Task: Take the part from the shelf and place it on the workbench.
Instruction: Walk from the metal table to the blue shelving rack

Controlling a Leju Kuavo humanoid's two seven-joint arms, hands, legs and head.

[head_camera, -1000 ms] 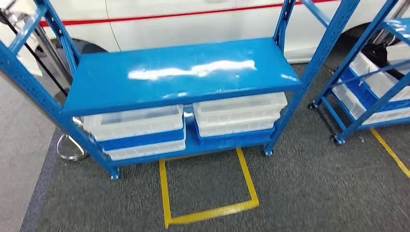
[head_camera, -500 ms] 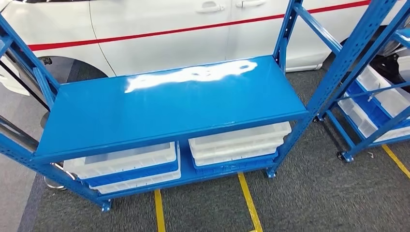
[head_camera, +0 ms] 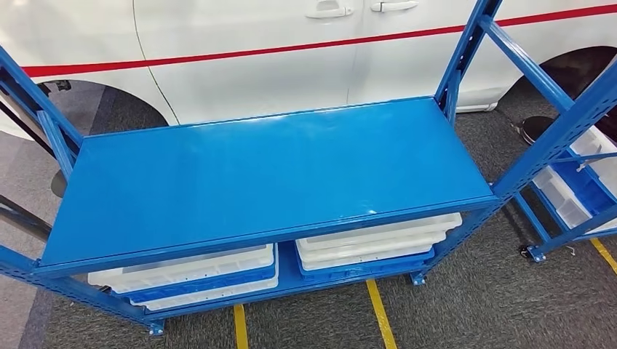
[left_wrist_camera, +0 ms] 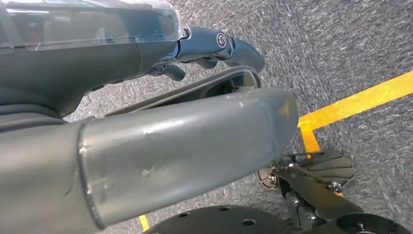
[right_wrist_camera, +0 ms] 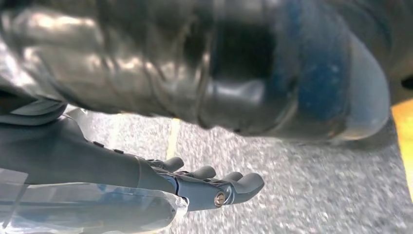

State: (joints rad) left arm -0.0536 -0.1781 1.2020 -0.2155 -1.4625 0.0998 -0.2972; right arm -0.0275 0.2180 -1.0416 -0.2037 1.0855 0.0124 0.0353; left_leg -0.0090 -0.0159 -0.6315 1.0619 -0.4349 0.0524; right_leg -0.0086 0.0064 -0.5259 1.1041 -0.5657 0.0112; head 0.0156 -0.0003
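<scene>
The blue steel shelf (head_camera: 269,174) had drawn nearer, well ahead of both hanging hands, left (left_wrist_camera: 214,46) and right (right_wrist_camera: 214,187), fingers apart, empty.

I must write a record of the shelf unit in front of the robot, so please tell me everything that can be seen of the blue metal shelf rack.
The blue metal shelf rack looks like painted steel, glossy on top. Its wide flat upper board carries nothing. Perforated blue uprights rise at its corners, with slanted braces at the sides. On the lower board lie stacked white plastic trays and blue ones, in two piles side by side. The rack stands on grey carpet crossed by yellow tape lines, in front of a white car.
</scene>
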